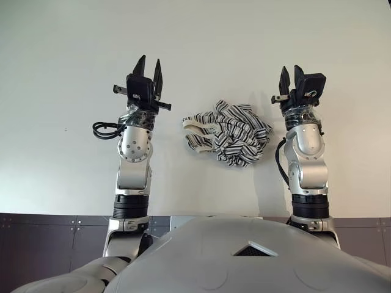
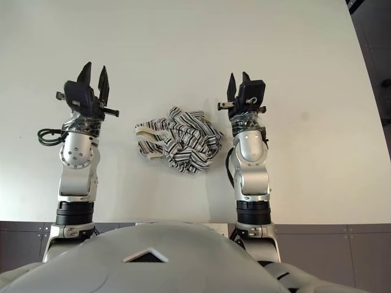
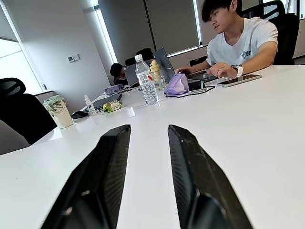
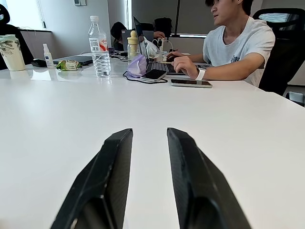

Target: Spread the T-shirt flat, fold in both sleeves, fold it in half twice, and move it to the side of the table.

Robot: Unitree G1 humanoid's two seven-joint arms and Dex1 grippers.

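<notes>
A black-and-white striped T-shirt (image 1: 231,132) lies crumpled in a heap on the white table (image 1: 195,36), midway between my arms. My left gripper (image 1: 148,67) stands to its left, pointing away from me, open with nothing between its fingers (image 3: 102,176). On the other side of the heap my right gripper (image 1: 291,75) is also open and empty, with dark fingers (image 4: 107,181) over bare tabletop. Neither gripper touches the shirt (image 2: 180,139).
At the far end of the table stand a water bottle (image 4: 99,46), a paper cup (image 3: 58,110), a purple cloth (image 3: 177,84), a phone (image 4: 191,83) and a laptop. A person sits working there. The table's near edge (image 1: 195,215) runs just before my body.
</notes>
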